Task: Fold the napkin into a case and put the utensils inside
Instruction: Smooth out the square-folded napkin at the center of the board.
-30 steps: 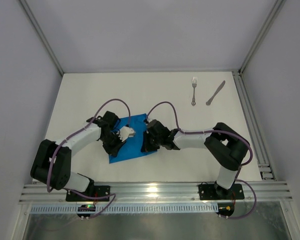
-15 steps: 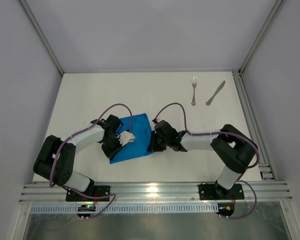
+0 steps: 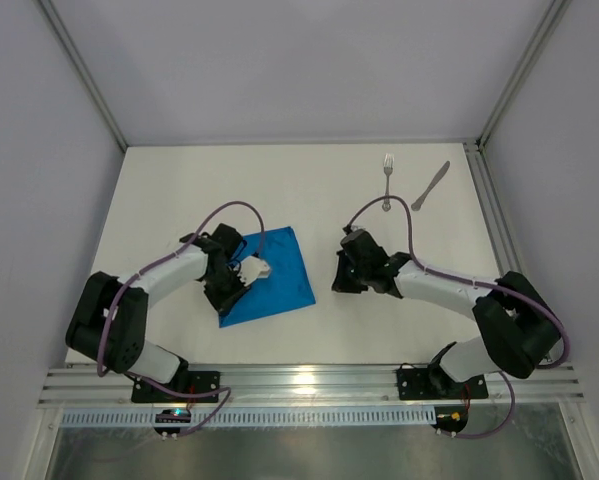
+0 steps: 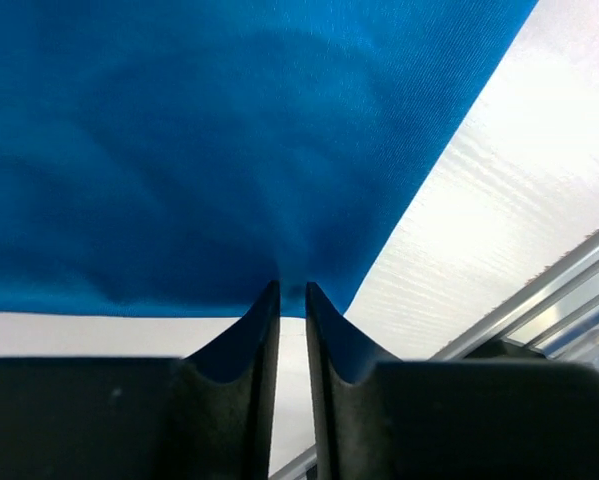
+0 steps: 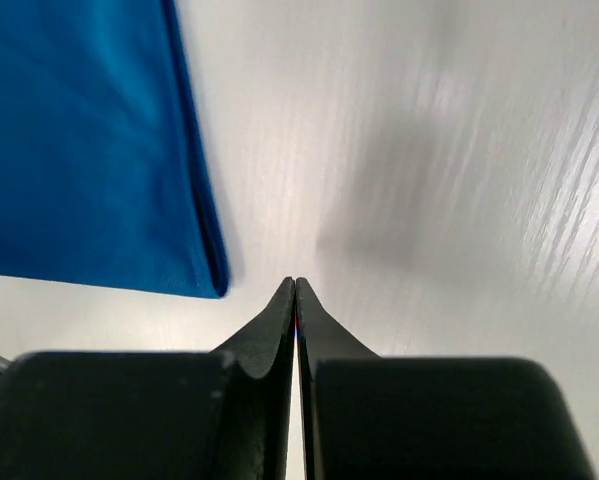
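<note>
Both down low: right gripper clenched empty just beside napkin; left gripper at napkin's edge, narrow gap, grasp impossible to tell.

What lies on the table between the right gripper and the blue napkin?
Only bare white tabletop separates right gripper and napkin, in the right wrist view.

Open table lies ahead of the right gripper; napkin just left; fork and knife well away.
</note>
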Robot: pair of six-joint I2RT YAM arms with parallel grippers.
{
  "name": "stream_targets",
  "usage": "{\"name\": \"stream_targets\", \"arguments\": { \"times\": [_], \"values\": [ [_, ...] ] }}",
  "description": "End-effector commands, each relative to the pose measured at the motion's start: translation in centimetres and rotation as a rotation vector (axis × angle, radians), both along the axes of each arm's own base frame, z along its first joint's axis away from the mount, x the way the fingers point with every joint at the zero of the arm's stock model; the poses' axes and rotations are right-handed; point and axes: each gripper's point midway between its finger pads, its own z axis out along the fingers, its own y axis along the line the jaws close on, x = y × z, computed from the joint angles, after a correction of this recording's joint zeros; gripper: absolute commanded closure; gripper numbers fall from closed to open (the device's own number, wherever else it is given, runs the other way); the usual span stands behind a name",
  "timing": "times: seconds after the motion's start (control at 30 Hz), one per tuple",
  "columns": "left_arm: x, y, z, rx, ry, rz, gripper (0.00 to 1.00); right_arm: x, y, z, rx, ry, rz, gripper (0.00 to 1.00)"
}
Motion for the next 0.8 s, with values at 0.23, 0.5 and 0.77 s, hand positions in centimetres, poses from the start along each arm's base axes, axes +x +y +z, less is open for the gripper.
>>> {"name": "stream_targets", "arguments": {
  "times": [0.23, 0.5, 0.77],
  "values": [
    [6.4, -3.6, 11.1, -0.193, -0.255, 0.126, 0.75, 3.9, 8.1, 11.7, 0.106, -0.298, 0.181, 0.96],
    [10.9, 0.3, 6.8, -0.219, -0.19, 0.346, 0.84, 1.8, 19.8, 14.6, 0.425, -0.425, 0.381, 0.96],
    [14.8, 1.9, 4.6, -0.246, -0.223, 0.398, 0.83, 1.4, 26.3, 10.6, 0.419, -0.407, 0.492, 0.96]
  ]
}}
